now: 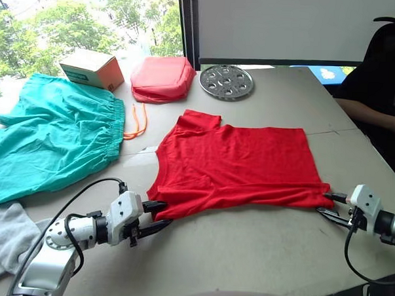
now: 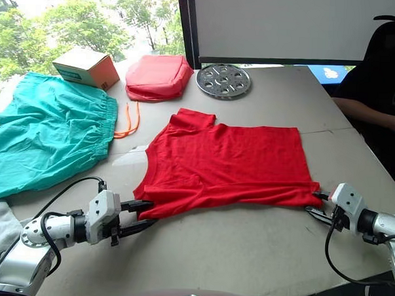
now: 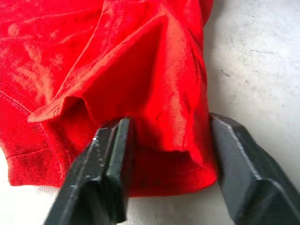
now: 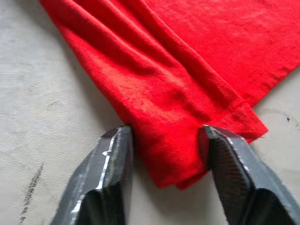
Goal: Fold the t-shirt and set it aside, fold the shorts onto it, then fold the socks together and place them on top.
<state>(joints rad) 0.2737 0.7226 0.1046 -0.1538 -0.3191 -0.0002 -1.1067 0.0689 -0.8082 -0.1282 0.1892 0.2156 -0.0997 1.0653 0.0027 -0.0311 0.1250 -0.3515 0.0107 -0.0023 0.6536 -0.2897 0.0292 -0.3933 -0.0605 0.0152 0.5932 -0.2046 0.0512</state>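
The red t-shirt (image 1: 236, 166) lies flat in the middle of the table, with one sleeve pointing to the far side. My left gripper (image 1: 160, 214) is at its near left corner, open, and the shoulder bunches between the fingers (image 3: 112, 159). My right gripper (image 1: 325, 203) is at the near right corner, also open, with the doubled corner of cloth between its fingers (image 4: 112, 164). The teal shorts (image 1: 54, 135) are spread out at the left, their orange drawstring (image 1: 136, 122) trailing toward the shirt. The grey socks (image 1: 7, 238) lie at the near left edge.
At the back stand a cardboard box (image 1: 91, 68), a salmon-red padded pouch (image 1: 162, 78) and a round perforated metal disc (image 1: 226, 82). A person in black (image 1: 383, 90) sits at the table's right side. Bare tabletop (image 1: 258, 249) runs along the near side.
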